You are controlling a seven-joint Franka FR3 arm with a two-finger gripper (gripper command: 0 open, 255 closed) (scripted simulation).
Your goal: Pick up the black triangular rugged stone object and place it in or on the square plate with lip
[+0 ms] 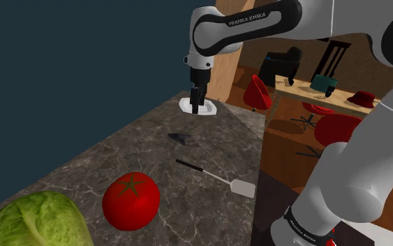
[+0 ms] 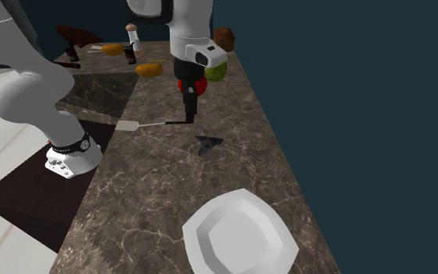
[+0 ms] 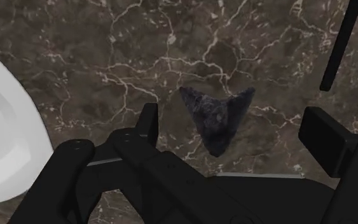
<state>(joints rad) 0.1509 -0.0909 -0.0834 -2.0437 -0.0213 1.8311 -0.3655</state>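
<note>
Two fingers [image 3: 147,124] spread, the black tool [image 1: 199,106] hangs above the dark triangular rugged stone [image 3: 217,118]; lowering and closing should follow.

red tomato [image 1: 130,200], green cabbage [image 1: 31,222], spatula [image 1: 219,178], marble counter [image 1: 209,140]

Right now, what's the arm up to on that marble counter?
The white Franka arm's black two-finger gripper hangs open above the black triangular rough stone. The stone lies on the dark marbled counter, in line between the fingers but untouched. The white square lipped plate sits empty close by. A black-handled white spatula, a red tomato and a green cabbage lie further along. Nothing picked up yet.
</note>
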